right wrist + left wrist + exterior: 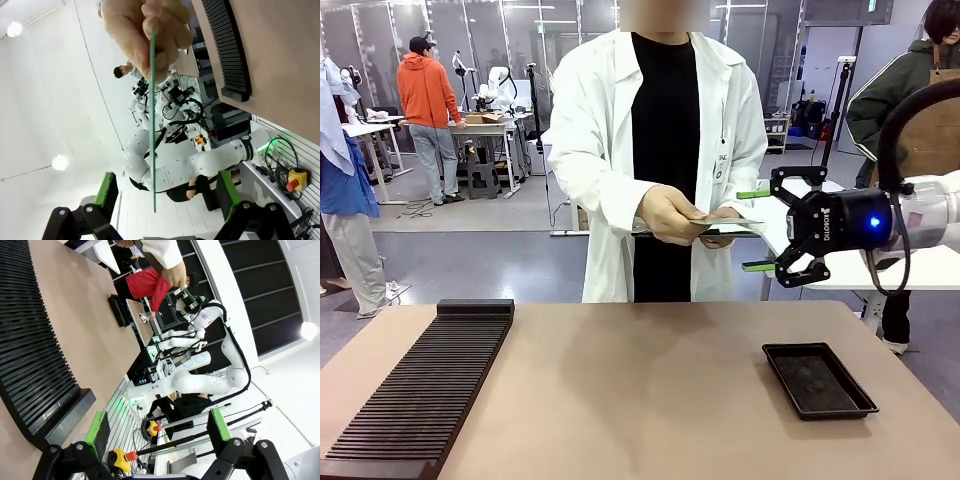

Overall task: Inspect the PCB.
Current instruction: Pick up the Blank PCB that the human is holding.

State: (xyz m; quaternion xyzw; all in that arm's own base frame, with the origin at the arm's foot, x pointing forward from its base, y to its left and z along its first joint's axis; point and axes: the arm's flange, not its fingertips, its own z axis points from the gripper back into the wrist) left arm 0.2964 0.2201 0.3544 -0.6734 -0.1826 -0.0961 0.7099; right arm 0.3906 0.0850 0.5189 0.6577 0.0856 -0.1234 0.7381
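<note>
A person in a white coat holds the PCB [728, 221] flat in both hands [670, 213] across the table. My right gripper [748, 230] is open at its free end, with one green pad above the board and one below. In the right wrist view the PCB [153, 125] is a thin green line seen edge-on. It runs from the person's fingers [142, 30] down into the gap of the right gripper [165, 197] and touches neither pad. My left gripper [157, 437] is open with nothing between its fingers.
A shallow black tray [818, 380] lies on the table at the right, below the right gripper. A long black slotted rack [430, 390] runs along the left side, close under the left gripper as the rack [35, 340]. Bare tabletop [630, 390] lies between them.
</note>
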